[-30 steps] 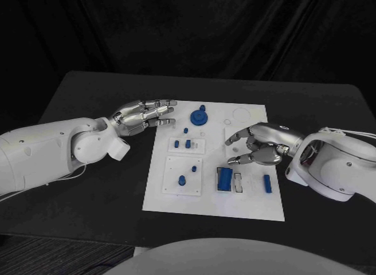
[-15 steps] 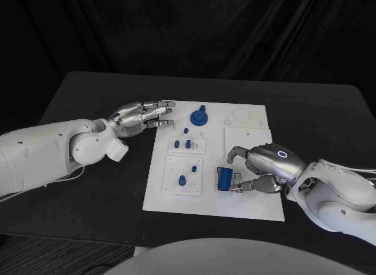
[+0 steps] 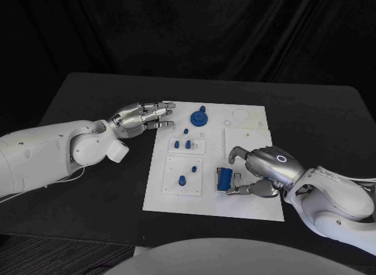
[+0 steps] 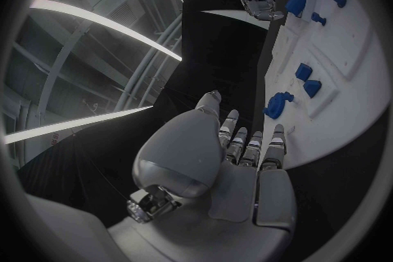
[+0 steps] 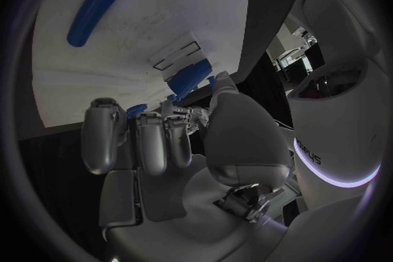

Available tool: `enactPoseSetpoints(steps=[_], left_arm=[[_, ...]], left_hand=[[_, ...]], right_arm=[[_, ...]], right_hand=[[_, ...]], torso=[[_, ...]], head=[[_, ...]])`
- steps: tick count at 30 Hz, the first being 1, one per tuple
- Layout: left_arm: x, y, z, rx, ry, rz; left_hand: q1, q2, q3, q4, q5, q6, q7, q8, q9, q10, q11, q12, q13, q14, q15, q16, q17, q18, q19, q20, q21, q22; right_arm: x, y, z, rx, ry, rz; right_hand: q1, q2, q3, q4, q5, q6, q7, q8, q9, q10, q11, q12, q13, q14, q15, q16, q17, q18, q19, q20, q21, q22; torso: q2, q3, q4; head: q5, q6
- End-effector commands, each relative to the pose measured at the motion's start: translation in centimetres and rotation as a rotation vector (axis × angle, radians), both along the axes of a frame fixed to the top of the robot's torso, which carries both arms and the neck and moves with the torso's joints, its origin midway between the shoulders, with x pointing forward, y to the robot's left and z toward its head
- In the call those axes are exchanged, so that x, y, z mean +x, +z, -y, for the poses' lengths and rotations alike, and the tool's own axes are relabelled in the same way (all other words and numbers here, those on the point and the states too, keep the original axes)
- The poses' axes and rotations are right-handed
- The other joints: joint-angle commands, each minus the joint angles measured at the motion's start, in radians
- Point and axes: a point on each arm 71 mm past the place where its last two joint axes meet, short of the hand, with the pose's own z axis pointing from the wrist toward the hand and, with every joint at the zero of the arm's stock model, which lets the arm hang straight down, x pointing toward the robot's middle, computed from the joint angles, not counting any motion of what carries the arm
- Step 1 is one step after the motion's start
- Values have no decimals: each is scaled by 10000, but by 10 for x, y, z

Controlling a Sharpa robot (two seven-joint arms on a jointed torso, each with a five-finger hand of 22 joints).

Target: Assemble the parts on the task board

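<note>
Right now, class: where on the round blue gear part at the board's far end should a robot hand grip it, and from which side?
Probably from above: the round blue gear part lies flat on the task board with a knob standing up from it. Pinching that knob, or the rim, looks easiest; the left robot hand hovers beside it.

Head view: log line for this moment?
left hand: open, hovering at task board far-left corner | right hand: at blue block, grasp unclear
</note>
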Motion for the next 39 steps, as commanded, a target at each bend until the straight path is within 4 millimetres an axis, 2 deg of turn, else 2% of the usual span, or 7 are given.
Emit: enactPoseSetpoints(steps=[1, 13, 26, 28, 34, 38, 39], left_arm=[[-1, 1, 2, -183, -105, 55], [-1, 0, 2, -193, -134, 40], [-1, 0, 2, -200, -152, 33], [-2, 0, 2, -200, -153, 32], [-2, 0, 2, -201, -154, 32], [-1, 0, 2, -199, -155, 29], [-1, 0, 2, -198, -154, 29]], left_hand=[[25, 47, 70, 7, 67, -22, 59, 35, -4, 78, 15, 46, 12, -10, 35, 68, 13, 198, 48, 7, 51, -16], [30, 59, 84, 2, 74, 0, 66, 46, 0, 83, 21, 52, 13, -8, 36, 72, 14, 198, 51, 7, 53, -19], [25, 67, 89, 6, 72, 5, 69, 49, 1, 81, 21, 51, 12, -9, 38, 72, 14, 198, 55, 8, 56, -17], [25, 67, 89, 6, 72, 5, 69, 49, 1, 81, 21, 51, 12, -9, 38, 72, 14, 198, 55, 8, 56, -17], [25, 67, 89, 6, 72, 5, 69, 49, 1, 81, 21, 51, 12, -9, 38, 72, 14, 198, 55, 8, 56, -17], [25, 67, 89, 6, 72, 5, 69, 49, 1, 81, 21, 51, 12, -9, 38, 72, 14, 198, 55, 8, 56, -17], [25, 67, 89, 6, 72, 5, 69, 49, 1, 81, 21, 51, 12, -9, 38, 72, 14, 198, 55, 8, 56, -17]], right_arm=[[1, -1, 1, -162, -519, 132], [1, -6, -7, -685, -485, -277], [1, -9, -12, -978, -364, -495], [0, -9, -12, -952, -332, -483], [0, -8, -13, -752, -240, -425], [0, -6, -14, -476, -128, -358], [-1, -6, -14, -407, -104, -358]], right_hand=[[-170, 8, -21, 34, -75, -49, -19, 91, 21, 1050, 0, 26, 2633, 727, 60, -75, 1119, 118, -24, 50, -90, 1834], [-229, -11, 11, 23, 274, -68, -37, 321, 97, 1050, -9, 26, 2633, 677, 56, -167, 953, 180, -146, 47, -400, 1744], [59, 326, 209, -10, 918, -47, -73, 557, 160, 1050, -37, 26, 2633, 677, 32, -171, 964, 185, -144, 29, -459, 1740], [135, 432, 247, -25, 1356, -15, -88, 593, 155, 1050, -54, 26, 2633, 681, 19, -166, 977, 181, -132, 17, -450, 1748], [526, 768, 301, -86, 3667, 135, -141, 652, 90, 1050, -114, 26, 2633, 704, -35, -133, 1059, 164, -83, -37, -412, 1779], [609, 931, 345, -76, 5799, 355, -186, 639, 6, 1050, -173, 26, 2633, 733, -88, -88, 1159, 141, -27, -87, -318, 1816], [600, 946, 352, -75, 5990, 382, -189, 629, -8, 1050, -181, 26, 2633, 736, -93, -83, 1171, 138, -20, -91, -306, 1820]], torso=[[-2, 10, -3], [31, -12, 24], [16, -11, 39], [9, -13, 36], [9, -7, 34], [5, -9, 33], [7, -10, 38]], head=[[-6, -1], [-82, -1], [-90, -1], [-81, -1], [-83, -1], [-60, -1], [-66, -1]])
